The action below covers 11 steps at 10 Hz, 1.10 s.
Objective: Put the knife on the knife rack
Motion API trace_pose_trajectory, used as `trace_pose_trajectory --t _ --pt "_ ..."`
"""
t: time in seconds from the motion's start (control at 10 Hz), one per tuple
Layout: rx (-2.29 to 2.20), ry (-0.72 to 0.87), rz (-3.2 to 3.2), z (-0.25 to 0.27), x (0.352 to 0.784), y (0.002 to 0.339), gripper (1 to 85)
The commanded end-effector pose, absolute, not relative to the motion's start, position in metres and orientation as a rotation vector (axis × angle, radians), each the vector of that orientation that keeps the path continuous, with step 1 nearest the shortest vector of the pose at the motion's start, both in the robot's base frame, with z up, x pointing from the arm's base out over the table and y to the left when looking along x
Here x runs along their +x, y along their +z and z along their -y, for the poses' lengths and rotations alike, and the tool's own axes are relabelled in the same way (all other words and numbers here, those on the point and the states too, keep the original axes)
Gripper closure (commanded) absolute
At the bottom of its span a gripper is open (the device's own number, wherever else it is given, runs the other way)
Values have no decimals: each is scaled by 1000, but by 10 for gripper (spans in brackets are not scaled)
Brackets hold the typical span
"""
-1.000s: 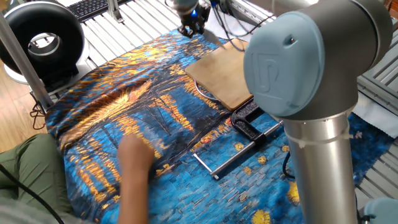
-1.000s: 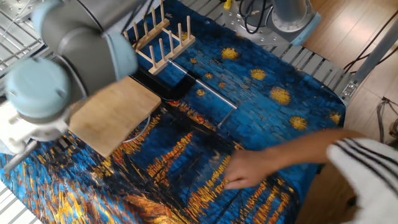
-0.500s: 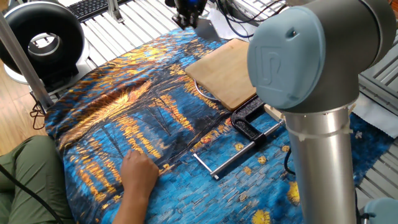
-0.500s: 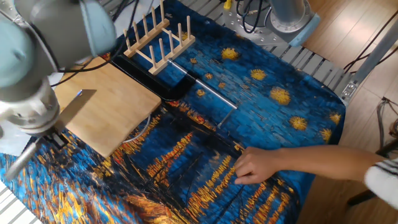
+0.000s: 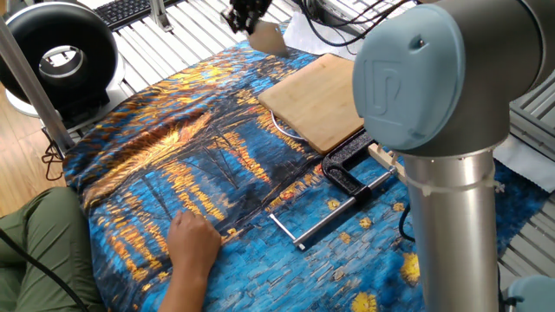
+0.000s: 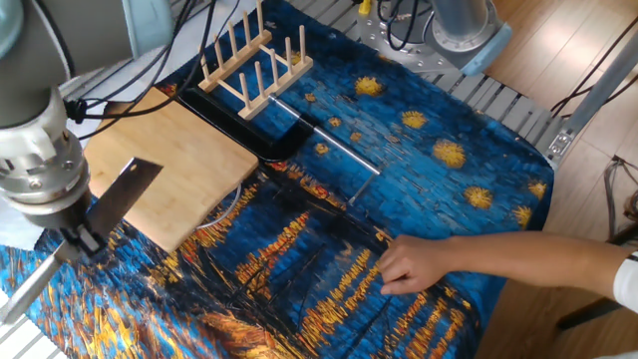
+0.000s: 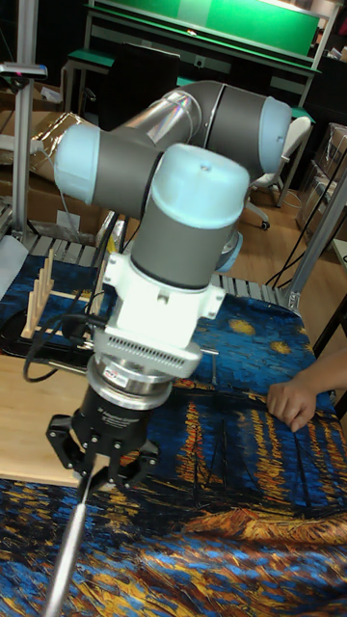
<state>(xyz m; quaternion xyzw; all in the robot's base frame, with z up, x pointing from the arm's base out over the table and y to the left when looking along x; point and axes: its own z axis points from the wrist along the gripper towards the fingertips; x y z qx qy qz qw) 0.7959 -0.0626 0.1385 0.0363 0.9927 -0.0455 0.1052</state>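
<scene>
The end effector (image 7: 99,470) hangs above the table, its fingers clamped on the knife (image 6: 118,193), which it holds in the air. In the tall fixed view the knife's thick silver handle runs down and away from the fingers. In the other fixed view the broad grey blade juts up and to the right of the end effector (image 6: 82,237), over the near corner of the bamboo cutting board (image 6: 179,175), while the long handle slants down to the lower left. Whether the blade clears the board or brushes it is hard to judge from this angle, though it looks lifted.

Under the end effector lies a blue and gold painted cloth (image 6: 399,140) covering the table. Just beyond the board from the end effector sits a black clamp with a long silver rod (image 6: 299,135). Past that, farther from the end effector, stands the knife rack (image 6: 254,65), a light-wood frame of upright pegs, well apart from the knife.

Off to the far side of the cloth from the end effector, a person's hand (image 6: 419,264) rests on the fabric.
</scene>
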Motion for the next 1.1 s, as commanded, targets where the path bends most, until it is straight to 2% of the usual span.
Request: trace_pose_trajectory --t 0.0,0.4,0.6,1.0 --pt "90 -103 -2832 37 825 159 847" --pt "-50 -222 -2649 32 856 195 847" --pt "-77 -206 -2597 18 863 208 847" --pt "-42 -122 -2607 -4 861 207 847"
